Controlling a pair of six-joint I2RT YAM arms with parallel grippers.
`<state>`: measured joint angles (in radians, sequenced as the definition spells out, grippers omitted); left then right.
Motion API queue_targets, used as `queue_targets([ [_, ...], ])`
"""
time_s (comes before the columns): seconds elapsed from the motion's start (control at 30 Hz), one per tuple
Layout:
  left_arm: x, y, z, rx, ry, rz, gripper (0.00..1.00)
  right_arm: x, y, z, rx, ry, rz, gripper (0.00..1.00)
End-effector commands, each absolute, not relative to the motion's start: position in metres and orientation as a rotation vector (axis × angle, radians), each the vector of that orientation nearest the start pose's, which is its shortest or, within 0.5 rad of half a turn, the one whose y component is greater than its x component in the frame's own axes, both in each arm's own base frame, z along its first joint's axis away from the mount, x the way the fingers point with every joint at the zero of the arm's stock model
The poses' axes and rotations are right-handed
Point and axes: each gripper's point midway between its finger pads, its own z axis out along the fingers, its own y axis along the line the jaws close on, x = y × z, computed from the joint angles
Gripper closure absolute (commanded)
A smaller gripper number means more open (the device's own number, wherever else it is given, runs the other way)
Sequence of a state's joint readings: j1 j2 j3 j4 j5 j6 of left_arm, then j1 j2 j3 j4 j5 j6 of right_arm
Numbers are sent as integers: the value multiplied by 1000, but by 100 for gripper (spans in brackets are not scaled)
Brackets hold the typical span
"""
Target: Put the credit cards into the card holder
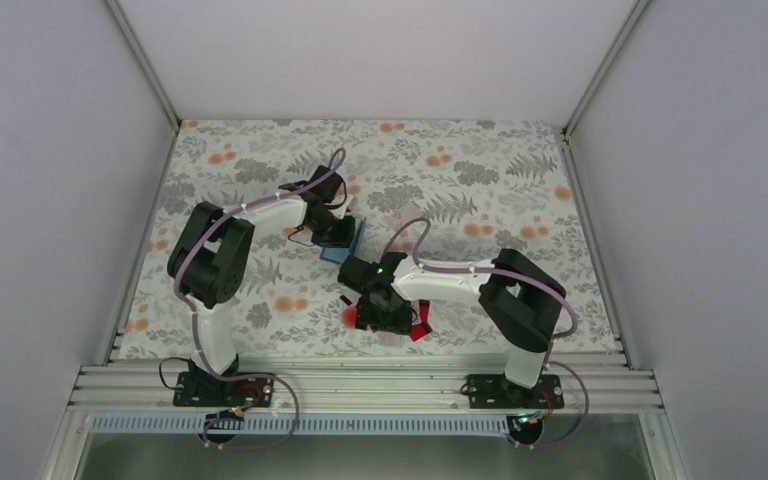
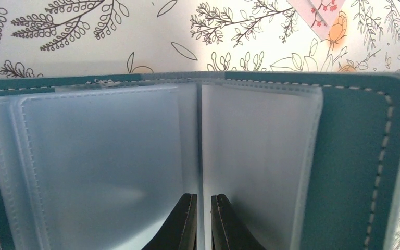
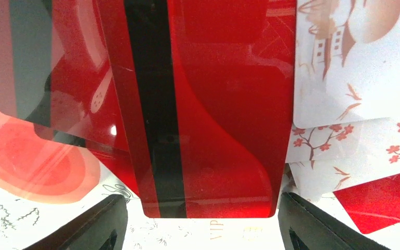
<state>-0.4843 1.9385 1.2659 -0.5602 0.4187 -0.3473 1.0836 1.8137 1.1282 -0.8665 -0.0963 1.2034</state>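
Both visible, left tool (image 2: 203, 198) pinching card holder (image 2: 355, 156), right tool (image 3: 202, 200) spread around red card (image 3: 213, 104)

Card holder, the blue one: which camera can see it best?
The left wrist view: the card holder fills it, open with clear pockets showing. The top view shows only a small blue corner beside the left tool. The right wrist view shows only cards, no holder.
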Motion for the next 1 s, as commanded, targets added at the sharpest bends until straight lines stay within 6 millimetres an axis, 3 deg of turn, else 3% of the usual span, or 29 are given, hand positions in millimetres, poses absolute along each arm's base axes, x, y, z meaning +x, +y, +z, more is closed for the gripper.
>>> queue_targets([
  [0.0, 345, -258, 56, 329, 2842, -775, 90, 144, 289, 14, 196, 3180, 58, 27],
  [0.43, 346, -259, 55, 324, 2834, -788, 90, 148, 279, 9, 183, 3193, -83, 27],
  [0.97, 345, -260, 46, 320, 2854, -801, 90, 156, 274, -2, 230, 3190, -100, 32],
])
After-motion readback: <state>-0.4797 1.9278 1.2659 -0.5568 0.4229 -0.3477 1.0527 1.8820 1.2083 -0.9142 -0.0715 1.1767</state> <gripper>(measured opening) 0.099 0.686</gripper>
